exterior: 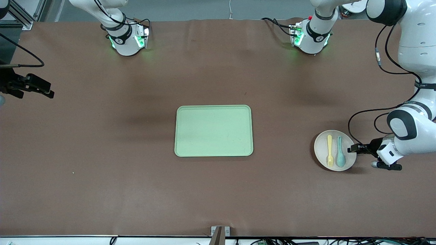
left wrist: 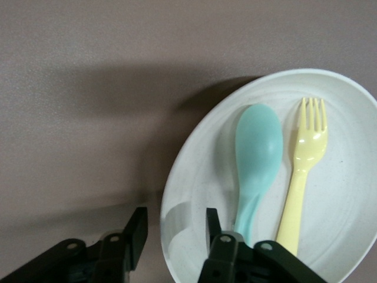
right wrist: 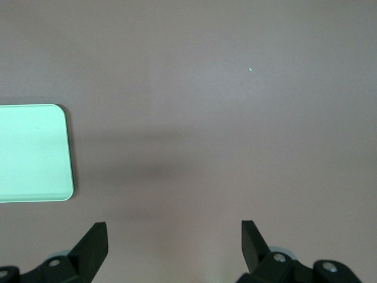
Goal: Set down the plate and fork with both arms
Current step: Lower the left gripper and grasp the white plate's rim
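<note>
Brown table (exterior: 102, 170) first, with a light-green tray (exterior: 214, 131) at its middle, nothing on it. From the tray, at about four o'clock in the front view, toward the left arm's end: the round pale plate (exterior: 322, 149), well apart from the tray, carrying the yellow fork (exterior: 329, 150) and a teal spoon (exterior: 340, 153) side by side, handles pointing to twelve o'clock, tines and bowl to six. Left gripper (exterior: 351, 149) at the plate's three o'clock rim, unclenched, one finger inside the rim by the spoon handle and one outside, rim between them but not yet pinched. Right gripper (exterior: 51, 93) out at the tray's nine o'clock, over bare table at the right arm's end, fingers spread wide, waiting. Likely a light, stiff, smooth plate: best taken right at that thin rim, squeezed firmly and kept level, since a pinch at one edge invites tilt. Probably loose cargo too, with fork and spoon free to slide or roll off on a tipped plate. Fork itself small, light, slick plastic, lying flat; best taken across the narrow handle near its middle.
</note>
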